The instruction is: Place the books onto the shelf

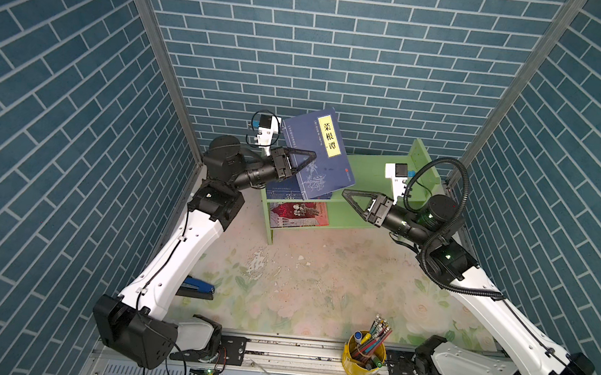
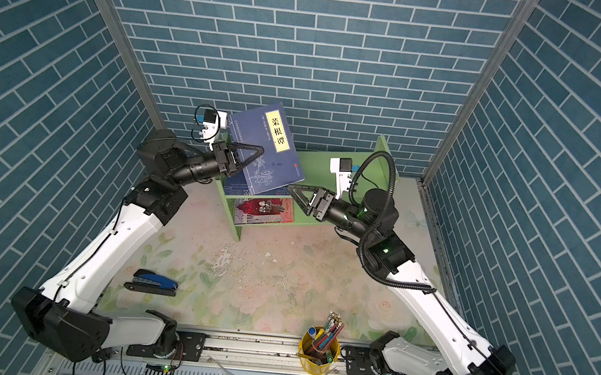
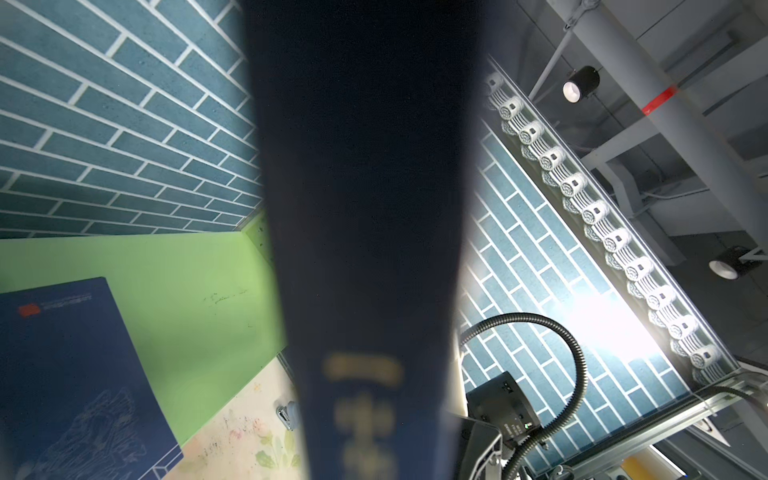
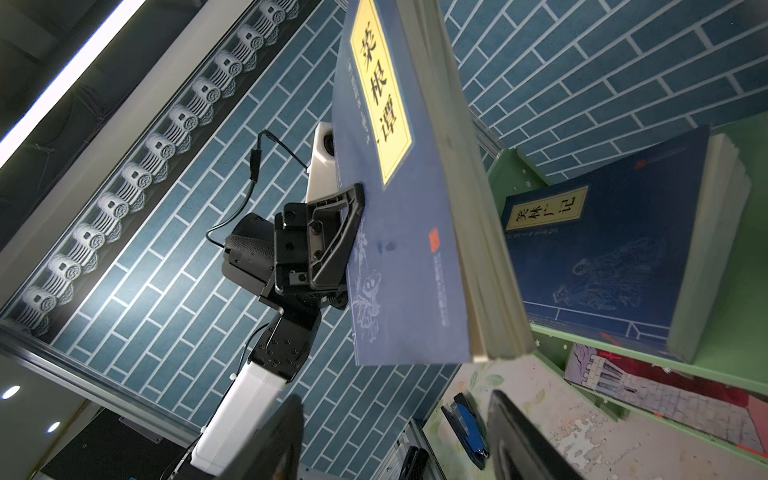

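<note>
Over the shelf, L-arm end: navy book w/ yellow label, up in the air, tilted, cover facing up. Its lower edge hangs about over the shelf's front edge and isn't resting on it, as far as I can tell.
L gripper: clamped on that book from the spine side. One finger lies across the cover, the other is hidden beneath.
R gripper: jaws apart, nothing between. It sits in front of the shelf, just beside the book's lower corner, not touching.
Book vs fingers: spine is deep btw the L fingers. The page edge points away from them, toward the R gripper.
Already on the shelf: second navy book leaning on the upper tier, under the held one; red-cover book in the lower tier.
Step in hand (my read): pass the held book over to the R gripper.
Doing it well: get the R jaws round the book's lower corner first, then close them on it. Don't let go with L before R has a firm hold.
Watch: thin paperback gripped at one side only, so the free edge prob sags & may catch the leaning book or the shelf's side panel. The R gripper is well placed to steady that edge.
Elsewhere: stapler & pen pot are well in front of the shelf, out of the way.
</note>
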### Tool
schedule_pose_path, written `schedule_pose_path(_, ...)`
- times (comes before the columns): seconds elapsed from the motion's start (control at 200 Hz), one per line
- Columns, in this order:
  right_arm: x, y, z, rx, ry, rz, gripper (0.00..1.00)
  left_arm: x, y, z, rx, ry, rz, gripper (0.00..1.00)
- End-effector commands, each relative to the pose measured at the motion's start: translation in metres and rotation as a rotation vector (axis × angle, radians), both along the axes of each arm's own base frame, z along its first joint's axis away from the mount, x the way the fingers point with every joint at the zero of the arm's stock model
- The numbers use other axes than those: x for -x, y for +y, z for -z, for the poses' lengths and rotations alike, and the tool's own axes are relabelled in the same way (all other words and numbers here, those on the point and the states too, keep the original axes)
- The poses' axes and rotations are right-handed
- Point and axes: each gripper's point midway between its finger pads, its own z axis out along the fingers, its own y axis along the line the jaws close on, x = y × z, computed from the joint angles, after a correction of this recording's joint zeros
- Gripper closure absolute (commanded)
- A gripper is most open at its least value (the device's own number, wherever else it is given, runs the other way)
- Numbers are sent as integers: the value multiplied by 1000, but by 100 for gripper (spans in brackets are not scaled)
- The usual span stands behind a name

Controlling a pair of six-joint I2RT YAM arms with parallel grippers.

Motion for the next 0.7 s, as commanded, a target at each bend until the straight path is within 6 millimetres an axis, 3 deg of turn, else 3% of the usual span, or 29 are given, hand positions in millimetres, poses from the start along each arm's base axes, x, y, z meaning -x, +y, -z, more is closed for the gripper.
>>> schedule_pose_path(0.0,2,2,-28,-117,-55,-11,30,8,3,-29,62,-80,5,100)
schedule_pose_path(0.195,-6,12,-30,-148,-57,-14,30,7,4,-33,88,-58,4,100)
schedule_pose_path(0.51,-26,26,-40,-237,-76,-18,31,2,5,-19,109,31,-4,100)
schedule_pose_path(0.615,-30,28,-48,-280,-91,-20,35,2,5,-14,107,39,-5,100)
schedule_pose_path(0.695,-34,31,-51,-303,-90,-28,44,0,5,-8,101,53,-9,100)
